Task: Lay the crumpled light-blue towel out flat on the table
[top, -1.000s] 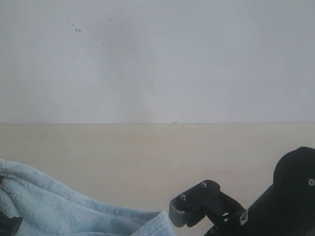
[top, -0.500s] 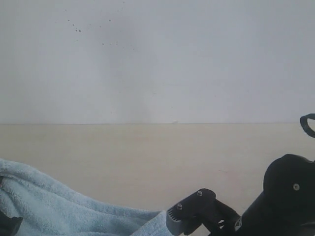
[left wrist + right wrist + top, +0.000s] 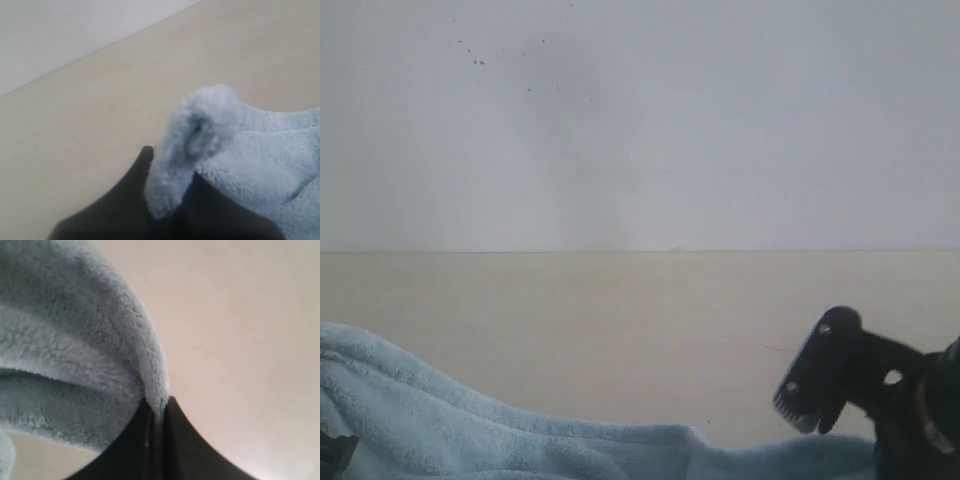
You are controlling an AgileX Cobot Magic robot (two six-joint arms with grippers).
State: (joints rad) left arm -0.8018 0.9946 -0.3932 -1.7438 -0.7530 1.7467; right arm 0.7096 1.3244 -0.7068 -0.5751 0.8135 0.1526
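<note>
The pale light-blue towel (image 3: 440, 425) lies bunched along the near edge of the beige table (image 3: 620, 320), and a thin strip of it reaches right to the right arm (image 3: 840, 370). In the left wrist view, my left gripper (image 3: 169, 172) is shut on a fluffy rolled fold of the towel (image 3: 200, 125). In the right wrist view, my right gripper (image 3: 159, 409) is shut on a thin edge of the towel (image 3: 75, 340), which drapes away from the black fingers. Only a dark bit of the left arm (image 3: 332, 452) shows in the exterior view. The white tag is not in view.
A white speckled wall (image 3: 640, 120) rises behind the table's far edge. Bare table surface (image 3: 75, 115) stretches between the towel and the wall.
The right arm has swung to the right and lifted, drawing the towel's near edge rightward along the bottom. The towel's left part has stayed about the same.
</note>
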